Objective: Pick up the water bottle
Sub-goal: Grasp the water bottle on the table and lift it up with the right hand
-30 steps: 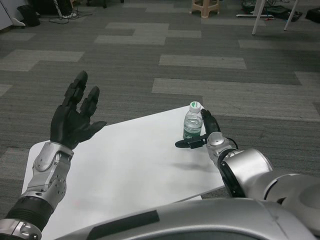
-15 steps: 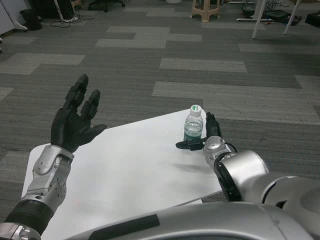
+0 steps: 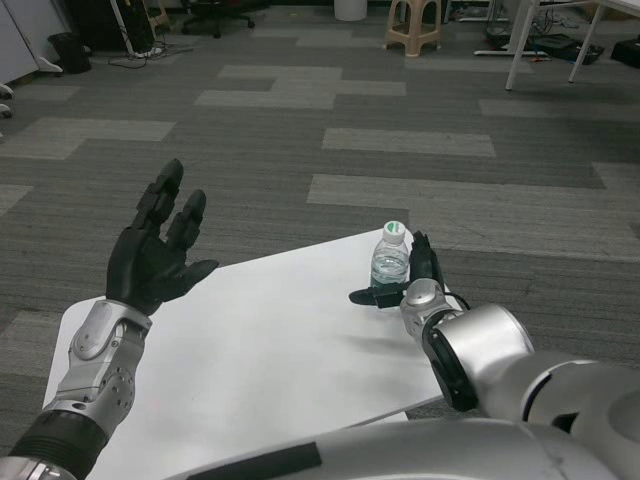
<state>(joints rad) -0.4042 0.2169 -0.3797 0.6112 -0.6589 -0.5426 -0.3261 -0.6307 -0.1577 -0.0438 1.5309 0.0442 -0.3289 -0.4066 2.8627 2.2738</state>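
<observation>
Left hand (image 3: 152, 258) raised over the table's left edge, fingers spread, holding nothing. Right hand (image 3: 405, 282) cups the upright water bottle (image 3: 390, 262) near the table (image 3: 250, 350) far edge; clamp unclear. Risk: bottle tips or slides off.

Can't really see the lower part of the water bottle (image 3: 390, 258), since the right hand (image 3: 405, 284) sits right in front of it, and the label is too small to read. Whether the fingers (image 3: 423, 256) actually touch the bottle, no idea from this angle. The near edge of the worktop (image 3: 260, 340) is mostly covered by the robot's body. The beige stool (image 3: 414, 22) at the top is chopped off by the frame.
</observation>
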